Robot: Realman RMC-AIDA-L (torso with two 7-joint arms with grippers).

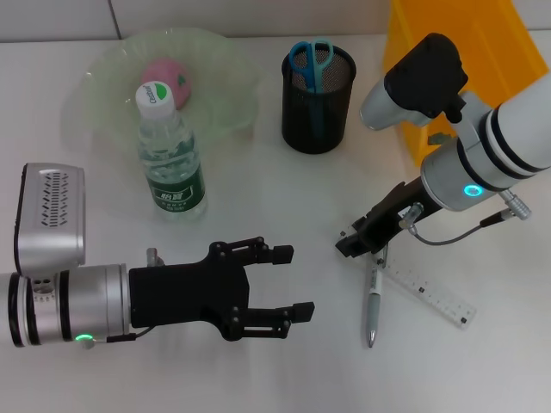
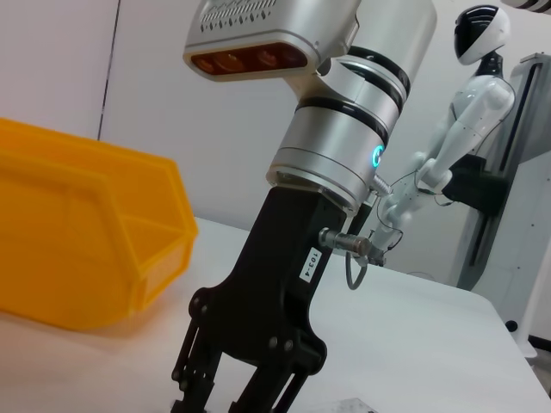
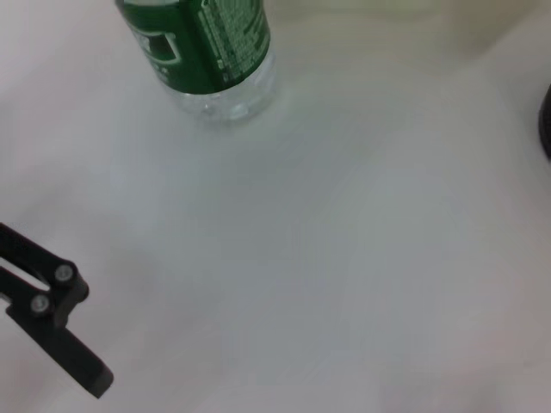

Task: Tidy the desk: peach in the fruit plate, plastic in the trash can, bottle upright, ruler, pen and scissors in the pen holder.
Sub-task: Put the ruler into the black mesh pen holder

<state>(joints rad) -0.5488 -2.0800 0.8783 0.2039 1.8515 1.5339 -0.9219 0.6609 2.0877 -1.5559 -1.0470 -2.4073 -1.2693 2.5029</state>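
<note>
The pink peach (image 1: 168, 76) lies in the green glass fruit plate (image 1: 103, 77). In front of the plate the bottle (image 1: 170, 155) stands upright; its base (image 3: 215, 60) also shows in the right wrist view. The blue-handled scissors (image 1: 310, 62) stick out of the black mesh pen holder (image 1: 318, 107). The pen (image 1: 374, 301) and the clear ruler (image 1: 430, 292) lie flat on the table at the right. My right gripper (image 1: 360, 243) hangs open just over the pen's upper end. My left gripper (image 1: 293, 280) is open and holds nothing, low at the front. Some plastic is in view.
The yellow trash bin (image 1: 456, 60) stands at the back right, behind my right arm; it also shows as the yellow bin (image 2: 86, 249) in the left wrist view. One black finger (image 3: 52, 310) of the left gripper shows in the right wrist view.
</note>
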